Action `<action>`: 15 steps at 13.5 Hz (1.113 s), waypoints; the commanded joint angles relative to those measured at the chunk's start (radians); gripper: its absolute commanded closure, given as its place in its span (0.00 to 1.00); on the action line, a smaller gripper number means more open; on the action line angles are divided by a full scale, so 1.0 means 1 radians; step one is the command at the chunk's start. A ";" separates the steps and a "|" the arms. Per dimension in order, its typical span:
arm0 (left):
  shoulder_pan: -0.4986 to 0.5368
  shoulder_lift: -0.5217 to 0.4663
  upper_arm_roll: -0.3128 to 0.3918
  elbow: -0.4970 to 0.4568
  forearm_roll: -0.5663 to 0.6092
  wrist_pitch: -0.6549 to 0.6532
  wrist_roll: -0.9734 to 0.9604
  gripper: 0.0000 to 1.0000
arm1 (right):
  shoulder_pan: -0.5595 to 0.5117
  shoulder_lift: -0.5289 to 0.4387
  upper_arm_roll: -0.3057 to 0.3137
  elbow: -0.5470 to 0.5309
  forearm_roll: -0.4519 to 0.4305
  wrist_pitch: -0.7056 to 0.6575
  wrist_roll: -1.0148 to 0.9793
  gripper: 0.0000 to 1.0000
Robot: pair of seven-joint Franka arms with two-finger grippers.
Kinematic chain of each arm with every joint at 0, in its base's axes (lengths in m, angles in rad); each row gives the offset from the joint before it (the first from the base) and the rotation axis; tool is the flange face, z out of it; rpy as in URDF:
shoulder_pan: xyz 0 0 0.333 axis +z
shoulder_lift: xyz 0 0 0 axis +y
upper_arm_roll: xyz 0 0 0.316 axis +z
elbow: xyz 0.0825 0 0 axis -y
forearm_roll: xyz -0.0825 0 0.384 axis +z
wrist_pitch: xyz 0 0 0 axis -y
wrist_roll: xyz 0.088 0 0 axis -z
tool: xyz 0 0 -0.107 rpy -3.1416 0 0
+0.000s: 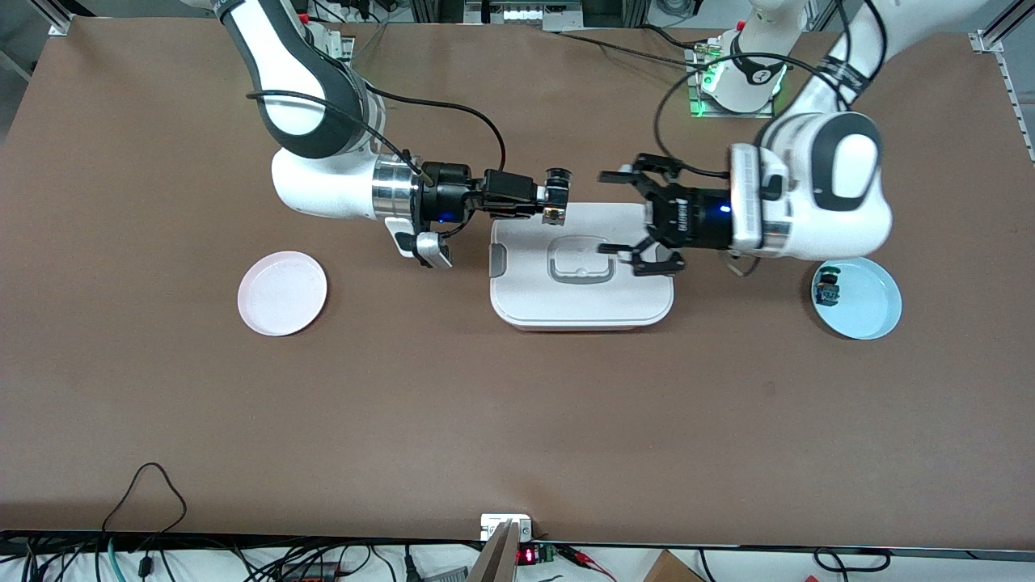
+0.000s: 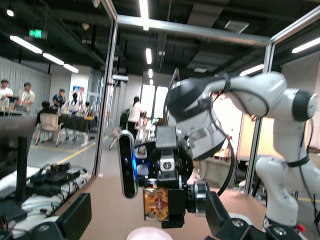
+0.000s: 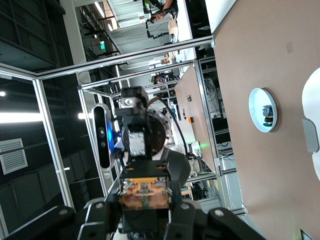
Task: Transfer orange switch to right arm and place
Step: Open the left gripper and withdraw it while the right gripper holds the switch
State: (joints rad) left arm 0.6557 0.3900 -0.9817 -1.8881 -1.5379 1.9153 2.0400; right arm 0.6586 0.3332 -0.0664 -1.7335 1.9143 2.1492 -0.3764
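The orange switch (image 1: 555, 213), a tiny black block with an orange-tan part, is held at the tips of my right gripper (image 1: 556, 202), which is shut on it. They hang over the edge of the white lidded container (image 1: 525, 279) that lies farther from the front camera. My left gripper (image 1: 613, 212) is the wide ROBOTIQ claw. It is open, faces the switch from a short gap and does not touch it. The left wrist view shows the switch (image 2: 159, 204) in the right gripper, between the left fingers (image 2: 75, 220). The right wrist view shows the switch (image 3: 145, 194) with the open claw around it.
A pink plate (image 1: 283, 293) lies toward the right arm's end of the table. A light blue plate (image 1: 872, 301) toward the left arm's end holds a black switch with green-blue parts (image 1: 826, 289). The blue plate also shows in the right wrist view (image 3: 257, 117).
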 commanded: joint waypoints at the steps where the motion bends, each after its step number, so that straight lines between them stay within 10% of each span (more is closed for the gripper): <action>1: 0.150 0.000 0.000 -0.009 0.094 -0.143 0.009 0.00 | 0.006 -0.003 -0.003 -0.001 0.017 -0.005 -0.021 1.00; 8: 0.591 0.038 -0.002 0.174 0.708 -0.458 -0.040 0.00 | -0.075 -0.026 -0.006 -0.014 0.000 -0.054 -0.022 1.00; 11: 0.619 0.055 0.003 0.472 1.090 -0.486 -0.038 0.00 | -0.161 -0.052 -0.009 -0.061 -0.055 -0.138 -0.021 1.00; 15: 0.530 0.047 -0.009 0.630 1.482 -0.483 -0.038 0.00 | -0.301 -0.082 -0.012 -0.112 -0.213 -0.277 -0.019 1.00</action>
State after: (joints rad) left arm 1.2654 0.4228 -0.9847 -1.3415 -0.2082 1.4474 2.0172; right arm 0.4218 0.2976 -0.0887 -1.7884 1.7628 1.9384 -0.3822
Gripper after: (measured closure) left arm 0.000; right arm 0.599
